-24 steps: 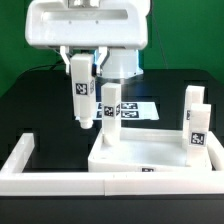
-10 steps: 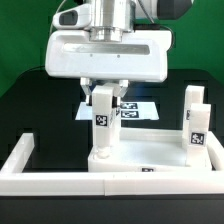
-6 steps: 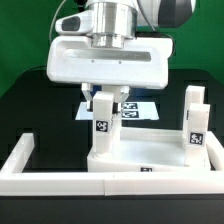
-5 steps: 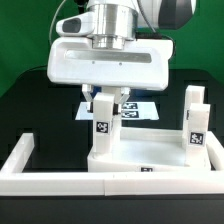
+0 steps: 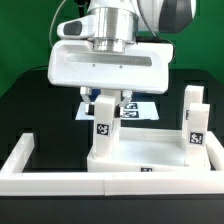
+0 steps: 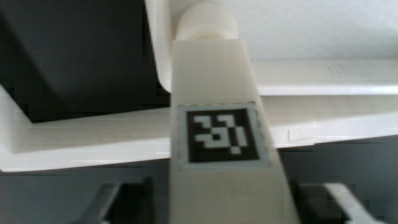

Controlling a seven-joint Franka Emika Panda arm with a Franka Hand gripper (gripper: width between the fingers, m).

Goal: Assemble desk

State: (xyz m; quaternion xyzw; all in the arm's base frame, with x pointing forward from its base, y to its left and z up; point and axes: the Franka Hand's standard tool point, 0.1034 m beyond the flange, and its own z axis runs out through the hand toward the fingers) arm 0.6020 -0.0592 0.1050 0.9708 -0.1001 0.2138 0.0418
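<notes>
1. Gripper [image 5: 103,103] straddles a leg [image 5: 102,122]; whether its fingers [image 5: 88,99] grip or have let go, I cannot tell.
2. That leg stands upright in the desk panel [image 5: 150,152]'s corner socket on the exterior view's left.
3. Two more legs [image 5: 195,122] stand upright at the panel's opposite end.
4. The marker board [image 5: 144,108] lies behind.
</notes>
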